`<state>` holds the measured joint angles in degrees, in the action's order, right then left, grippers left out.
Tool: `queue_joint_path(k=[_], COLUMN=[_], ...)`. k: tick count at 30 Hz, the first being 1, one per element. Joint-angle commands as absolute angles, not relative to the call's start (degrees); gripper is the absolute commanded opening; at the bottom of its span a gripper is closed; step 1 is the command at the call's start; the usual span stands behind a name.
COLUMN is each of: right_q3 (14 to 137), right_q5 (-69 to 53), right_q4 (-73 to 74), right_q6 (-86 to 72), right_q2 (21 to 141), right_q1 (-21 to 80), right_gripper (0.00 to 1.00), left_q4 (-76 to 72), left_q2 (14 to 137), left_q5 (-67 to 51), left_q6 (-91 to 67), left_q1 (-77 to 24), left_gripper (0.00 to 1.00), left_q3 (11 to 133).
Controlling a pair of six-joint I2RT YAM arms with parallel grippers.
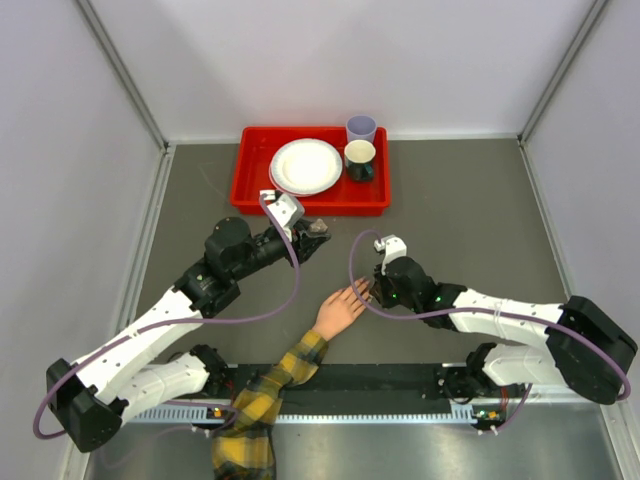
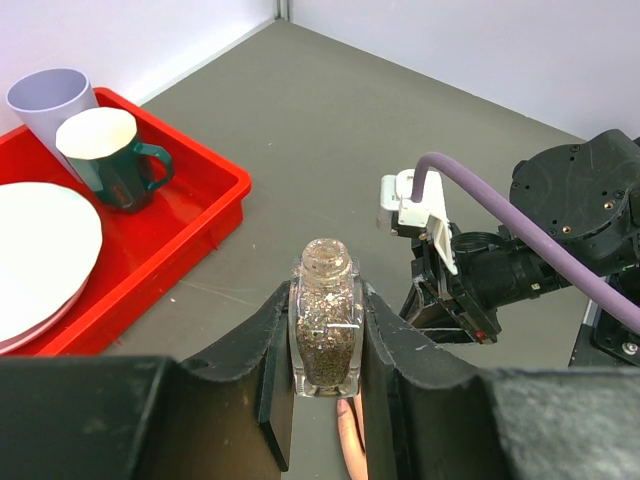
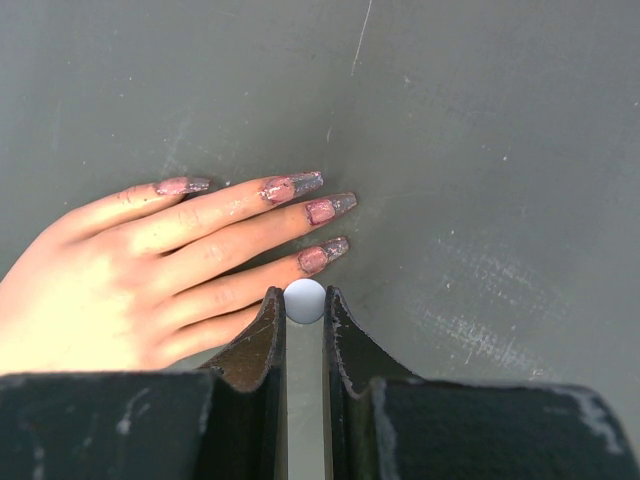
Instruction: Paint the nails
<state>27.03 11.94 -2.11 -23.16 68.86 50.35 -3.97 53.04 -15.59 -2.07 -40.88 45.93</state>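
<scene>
We see the left gripper closed to a narrow gap on a small clear glass bottle, its black, scuffed fingers pressing the flat sides. The bottle is upright and rectangular with a short round neck, uncapped, and filled with grey-brown glittery flecks. The right gripper is almost fully closed, its two dark, curved fingertips pinching a small smooth white knob; we cannot tell what lies beneath it. The knob sits just beside the nearest finger of a person's hand lying palm down on the matte, scratched grey table. The nails are long and tapered, pink at the base and patchily grey and glittery toward the tips. Only the right wrist view shows this surface detail. In the overhead view the person's hand is a small pale shape between the arms, with the right gripper at its fingertips, and the nails are too small to make out. That view alone shows the yellow-and-black plaid sleeve reaching toward the near edge, and the left gripper held well apart from the hand, near a red plastic tray. The left wrist view shows the tray's contents from the side: a round white plate, a dark green mug with a white interior, and a lavender cup behind it.
</scene>
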Motion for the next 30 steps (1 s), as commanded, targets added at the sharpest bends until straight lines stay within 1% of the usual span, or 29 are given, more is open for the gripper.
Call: queue_joint_path(k=[1,30], right_q3=[29.53,30.5], right_q5=[12.74,11.69], right_q4=[-3.69,-4.04], right_q6=[-22.94,-22.59], right_q2=[68.47,69.17], right_q1=[49.75,49.04], right_gripper=[0.0,0.0], left_q4=[-8.61,-8.79], left_q2=[52.38,52.56], left_q5=[-16.26,-16.88], left_q6=[-2.81,-2.99], left_q1=[-40.43,-39.81], left_gripper=[0.0,0.0], left_q3=[45.88,45.62])
